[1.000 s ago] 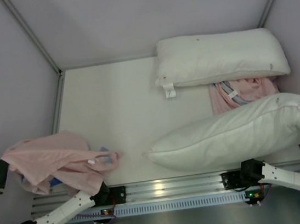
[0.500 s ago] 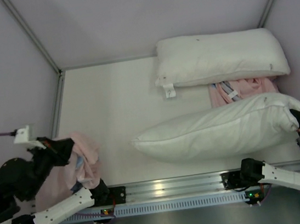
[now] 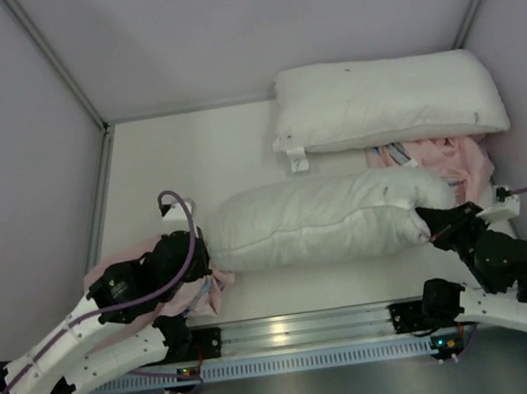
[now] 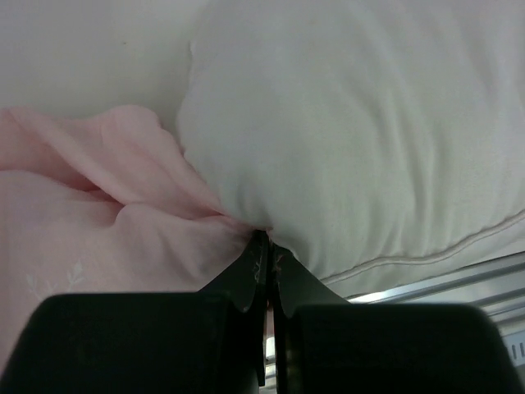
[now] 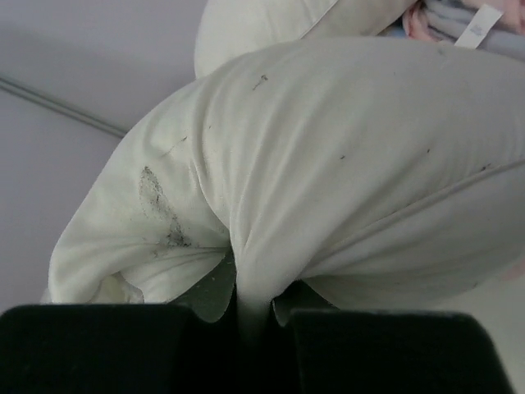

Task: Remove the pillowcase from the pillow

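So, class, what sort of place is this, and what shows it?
Probably a robot test booth, not a bedroom: plain walls on metal posts, two arms bolted to a rail, pillows on a white table.

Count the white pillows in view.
2. One pillow lies across the near middle of the workspace. The other pillow sits at the far right against the back wall, with a small corner tag. Nothing suggests a hidden third.
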You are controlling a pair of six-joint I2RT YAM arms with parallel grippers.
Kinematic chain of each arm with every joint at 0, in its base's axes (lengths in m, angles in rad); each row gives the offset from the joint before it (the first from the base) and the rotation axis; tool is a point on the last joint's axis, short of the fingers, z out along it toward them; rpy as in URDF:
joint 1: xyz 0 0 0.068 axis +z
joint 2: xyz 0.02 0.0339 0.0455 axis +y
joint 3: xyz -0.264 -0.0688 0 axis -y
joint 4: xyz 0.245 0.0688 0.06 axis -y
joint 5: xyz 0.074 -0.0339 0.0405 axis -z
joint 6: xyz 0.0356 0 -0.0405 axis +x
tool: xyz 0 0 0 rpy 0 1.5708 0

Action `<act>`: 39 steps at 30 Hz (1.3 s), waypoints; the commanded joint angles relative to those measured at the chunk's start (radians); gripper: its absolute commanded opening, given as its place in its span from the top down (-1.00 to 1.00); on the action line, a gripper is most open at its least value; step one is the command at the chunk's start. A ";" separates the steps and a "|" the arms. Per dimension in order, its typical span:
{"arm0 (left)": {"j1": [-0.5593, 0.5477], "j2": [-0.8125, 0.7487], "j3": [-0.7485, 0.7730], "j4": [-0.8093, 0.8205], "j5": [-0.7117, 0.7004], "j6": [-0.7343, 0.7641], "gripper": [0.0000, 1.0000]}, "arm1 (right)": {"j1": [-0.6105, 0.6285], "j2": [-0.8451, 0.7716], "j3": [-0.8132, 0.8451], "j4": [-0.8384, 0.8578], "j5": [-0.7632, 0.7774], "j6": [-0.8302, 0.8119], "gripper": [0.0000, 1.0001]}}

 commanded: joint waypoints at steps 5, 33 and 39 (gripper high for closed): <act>0.008 0.077 -0.067 0.172 0.022 -0.070 1.00 | 0.020 0.206 -0.190 0.473 -0.300 -0.057 1.00; 0.099 -0.159 -0.090 0.152 0.052 -0.182 -0.97 | 0.090 1.097 -0.115 0.968 -0.556 -0.245 1.00; 0.099 -0.185 -0.169 0.287 0.230 -0.211 -0.97 | -0.055 1.268 -0.052 0.944 -0.624 -0.318 0.65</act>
